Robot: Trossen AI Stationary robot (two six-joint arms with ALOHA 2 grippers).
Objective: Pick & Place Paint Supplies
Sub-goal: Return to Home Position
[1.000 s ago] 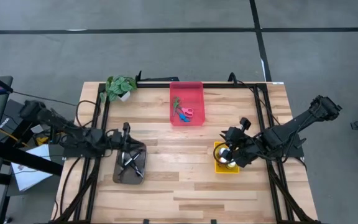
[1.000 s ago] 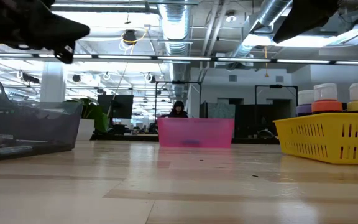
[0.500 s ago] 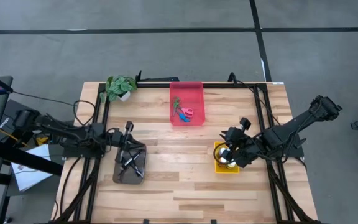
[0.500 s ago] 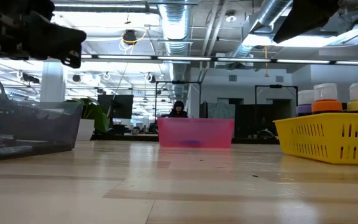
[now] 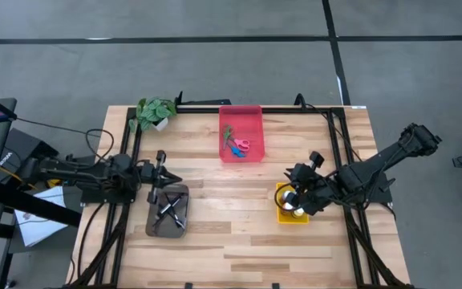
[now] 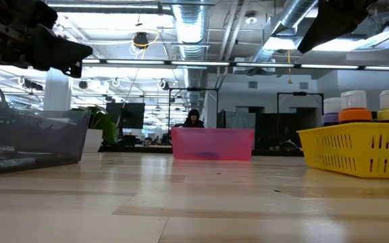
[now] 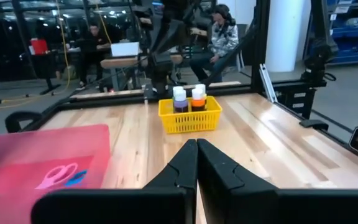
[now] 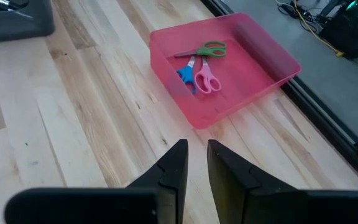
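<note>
**Left arm drawing back; supplies all binned**

Since a second ago the left arm has folded back toward its side of the table (image 5: 215,241). The left claw (image 5: 160,170) has edged from the back end of the grey tray (image 5: 152,225) to its rim. The right arm has not shifted.

- Left claw: fingers pressed together, empty.
- Right claw (image 5: 295,197): narrow gap, empty, hanging over the basket (image 7: 189,118).
- Brushes (image 5: 169,209): crossed in the grey tray.
- Scissors (image 8: 197,68): in the pink tray (image 8: 253,56).
- Bottles (image 7: 188,99): upright in the basket.

Judgement: the supplies are sorted one kind per container. The closed, empty left claw suggests a retreat to rest, not another pick.
</note>
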